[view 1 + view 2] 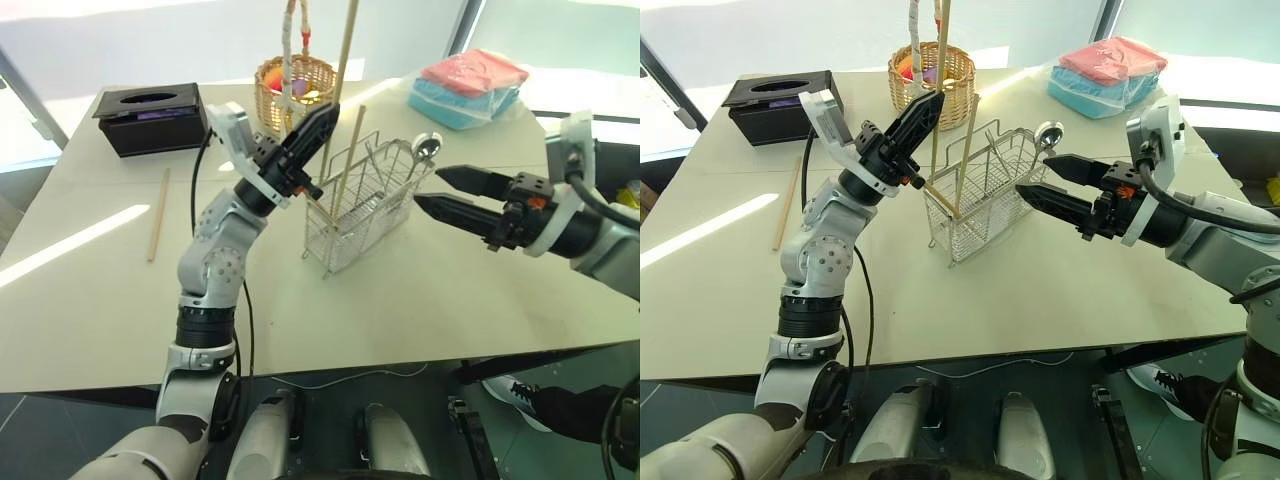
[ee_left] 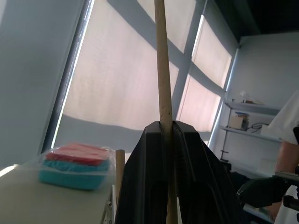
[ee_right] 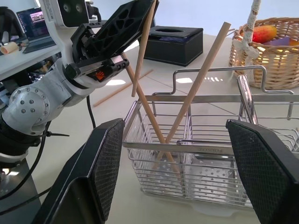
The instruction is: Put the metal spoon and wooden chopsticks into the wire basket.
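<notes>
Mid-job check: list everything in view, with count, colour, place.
wire basket: 1, silver, table centre
metal spoon: 1, silver, in wire basket, bowl up
held chopstick: 1, tan, upright over wire basket
basket chopsticks: 2, tan, crossed inside wire basket
loose chopstick: 1, tan, table left
wicker basket: 1, tan, behind wire basket
tissue box: 1, black, far left
wrapped pack: 1, pink over teal, far right
left end effector: shut on held chopstick
right end effector: open, beside spoon end
</notes>
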Motion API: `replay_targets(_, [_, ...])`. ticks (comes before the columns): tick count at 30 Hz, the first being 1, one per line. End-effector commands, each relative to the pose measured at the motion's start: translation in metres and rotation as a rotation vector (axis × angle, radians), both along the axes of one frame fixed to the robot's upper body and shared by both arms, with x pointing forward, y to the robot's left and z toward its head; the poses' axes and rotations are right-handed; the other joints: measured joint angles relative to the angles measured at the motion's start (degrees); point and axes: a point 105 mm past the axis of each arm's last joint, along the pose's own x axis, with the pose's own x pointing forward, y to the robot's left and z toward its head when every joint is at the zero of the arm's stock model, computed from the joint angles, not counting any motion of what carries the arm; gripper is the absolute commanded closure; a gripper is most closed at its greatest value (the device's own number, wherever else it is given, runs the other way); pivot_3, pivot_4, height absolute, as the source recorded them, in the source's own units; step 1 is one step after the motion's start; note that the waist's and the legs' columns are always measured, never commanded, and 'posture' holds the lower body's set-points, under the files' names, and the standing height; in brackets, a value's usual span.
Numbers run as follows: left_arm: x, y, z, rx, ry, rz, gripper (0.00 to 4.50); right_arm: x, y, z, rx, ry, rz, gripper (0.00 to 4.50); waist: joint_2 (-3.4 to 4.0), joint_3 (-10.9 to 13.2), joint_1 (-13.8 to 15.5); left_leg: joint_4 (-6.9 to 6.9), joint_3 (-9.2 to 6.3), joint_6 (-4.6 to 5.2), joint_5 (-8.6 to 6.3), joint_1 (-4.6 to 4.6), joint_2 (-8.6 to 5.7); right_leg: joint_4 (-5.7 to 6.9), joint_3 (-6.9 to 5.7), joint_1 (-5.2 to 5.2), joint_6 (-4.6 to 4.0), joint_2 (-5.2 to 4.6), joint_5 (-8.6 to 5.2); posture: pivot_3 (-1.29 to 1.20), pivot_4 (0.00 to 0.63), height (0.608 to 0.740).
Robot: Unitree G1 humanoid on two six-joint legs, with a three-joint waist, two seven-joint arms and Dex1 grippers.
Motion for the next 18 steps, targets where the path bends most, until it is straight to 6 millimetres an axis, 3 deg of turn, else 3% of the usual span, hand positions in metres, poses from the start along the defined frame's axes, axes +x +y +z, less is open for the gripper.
replay_targets(1, [-0.012,-0.016,0.018,0.011,-0.056,-0.067,4.4,-0.006,0.002,0.01,0.008,-0.058,0.012,0.93,0.0,0.0,0.03,0.05,0.0,0.03,-0.02,-0.01,0.0,0.0,0.0,0.01,0.0,0.0,0.0,0.0,0.15,0.74])
replay_targets(10, [-0.034,-0.018,0.052,0.005,-0.14,-0.109,4.4,-0.003,0.004,0.007,0.023,-0.058,0.016,0.93,0.0,0.0,-0.38,0.14,0.0,0.13,-0.08,-0.1,0.0,0.01,0.0,-0.06,0.03,0.01,0.01,0.0,0.15,0.74])
replay_targets(14, [-0.035,-0.021,0.048,0.013,-0.117,-0.116,4.4,-0.002,0.004,0.006,0.029,-0.058,0.017,0.93,0.0,0.0,-0.28,0.15,0.0,0.13,-0.08,-0.1,0.0,0.01,0.0,-0.05,0.03,0.01,0.01,0.0,0.15,0.74])
replay_targets(18, [-0.026,-0.022,0.032,0.045,-0.075,-0.065,4.4,-0.002,0.004,0.005,0.036,-0.06,0.015,0.93,0.0,0.01,-0.27,0.19,0.0,0.14,-0.08,-0.1,0.0,0.0,0.0,-0.01,0.03,0.01,0.01,0.0,0.15,0.74])
